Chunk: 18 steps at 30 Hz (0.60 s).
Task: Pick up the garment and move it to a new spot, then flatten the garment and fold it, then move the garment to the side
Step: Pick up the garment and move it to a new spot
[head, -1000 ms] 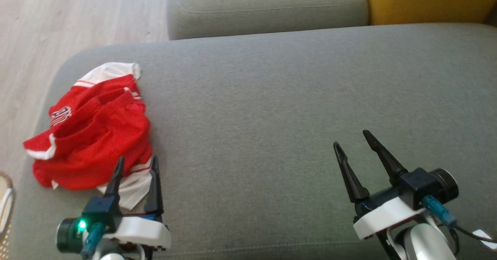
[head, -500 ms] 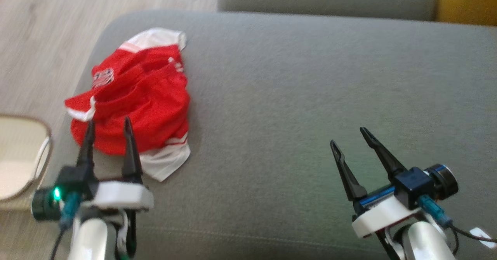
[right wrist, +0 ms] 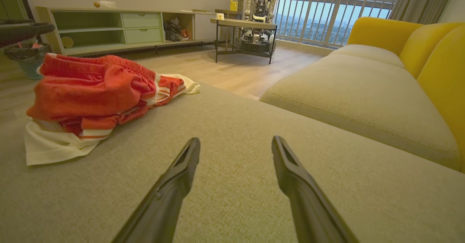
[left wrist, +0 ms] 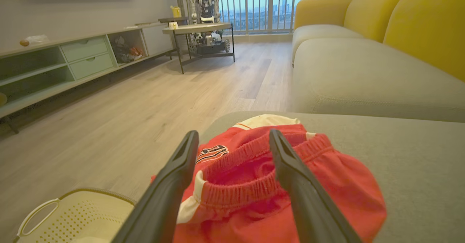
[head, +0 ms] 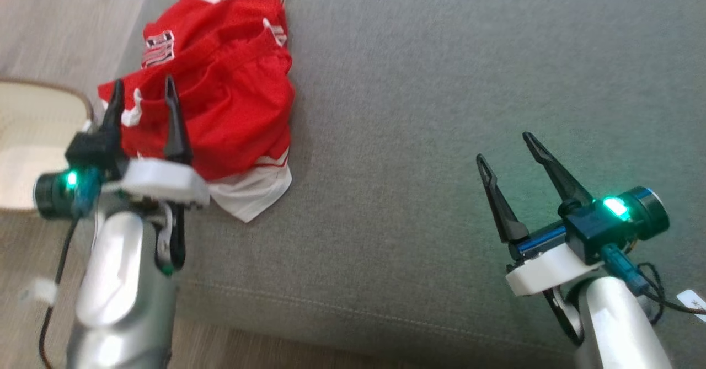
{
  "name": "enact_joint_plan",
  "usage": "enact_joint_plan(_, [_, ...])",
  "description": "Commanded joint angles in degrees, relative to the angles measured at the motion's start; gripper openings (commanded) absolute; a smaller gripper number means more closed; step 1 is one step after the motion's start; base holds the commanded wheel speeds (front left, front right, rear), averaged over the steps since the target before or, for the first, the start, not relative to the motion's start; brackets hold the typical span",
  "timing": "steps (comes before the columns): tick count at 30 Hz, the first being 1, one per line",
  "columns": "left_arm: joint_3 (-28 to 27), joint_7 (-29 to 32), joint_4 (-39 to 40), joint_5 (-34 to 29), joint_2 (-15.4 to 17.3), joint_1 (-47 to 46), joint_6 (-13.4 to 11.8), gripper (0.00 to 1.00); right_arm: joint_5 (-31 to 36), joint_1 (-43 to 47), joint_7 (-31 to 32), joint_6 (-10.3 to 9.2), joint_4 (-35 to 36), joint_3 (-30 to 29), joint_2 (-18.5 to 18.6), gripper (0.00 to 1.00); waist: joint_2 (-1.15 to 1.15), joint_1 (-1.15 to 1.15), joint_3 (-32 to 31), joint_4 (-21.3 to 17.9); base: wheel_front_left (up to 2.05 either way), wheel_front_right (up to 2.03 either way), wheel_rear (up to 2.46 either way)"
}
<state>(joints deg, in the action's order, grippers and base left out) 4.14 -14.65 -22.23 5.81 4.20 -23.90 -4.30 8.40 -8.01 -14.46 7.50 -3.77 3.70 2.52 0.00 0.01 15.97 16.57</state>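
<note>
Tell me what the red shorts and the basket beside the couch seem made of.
Shorts: likely matte sports mesh, with dotted weave and ribbed elastic waistband. Basket: probably smooth cream plastic, with rows of punched holes and a moulded handle.

Left gripper (head: 142,84) sits upper left in head view. Jaws are spread wide, fingers (head: 175,132) near parallel and pointing up-frame. Left forearm (head: 116,281) is silver and rises steeply from the bottom edge. Right gripper (head: 505,148) is lower right with its jaws also wide and nothing between them, dark fingers slanting up and to the left. Right forearm (head: 618,325) comes in at the bottom right corner. Green light is lit on both wrist cameras. Arms are well apart.
</note>
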Motion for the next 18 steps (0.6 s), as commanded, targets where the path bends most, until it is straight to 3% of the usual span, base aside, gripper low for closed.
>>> enact_joint_plan(1, [-2.19,-0.35,0.95,0.28,1.22,-2.74,-0.06,1.00,0.51,-1.83,-0.54,-0.01,2.22,1.15,0.36,1.00,0.00,-0.01,2.41,1.02,0.00,0.00,0.00])
enact_joint_plan(9, [-1.70,-0.27,-10.76,2.96,-0.38,-10.26,-0.87,1.00,3.50,-2.67,-0.54,-0.01,3.15,0.00,0.83,1.00,0.00,-0.01,7.67,2.84,0.00,0.00,0.00])
enact_joint_plan(16, [-0.03,1.55,-19.15,4.44,-0.96,-12.79,-1.72,1.00,3.71,-2.74,-0.54,-0.01,3.02,-0.36,0.99,1.00,0.00,-0.01,8.02,3.51,0.00,0.00,0.00])
enact_joint_plan(17, [0.27,1.65,-19.98,4.50,-0.98,-13.01,-1.54,0.42,3.59,-2.86,-0.54,-0.01,2.97,-0.21,0.97,1.00,0.00,-0.01,7.89,3.46,0.00,0.00,0.00])
enact_joint_plan(18, [0.52,1.51,-20.53,4.55,-0.99,-13.26,-1.32,0.20,3.48,-2.97,-0.54,-0.01,2.91,-0.09,0.94,1.00,0.00,-0.01,7.70,3.39,0.00,0.00,0.00])
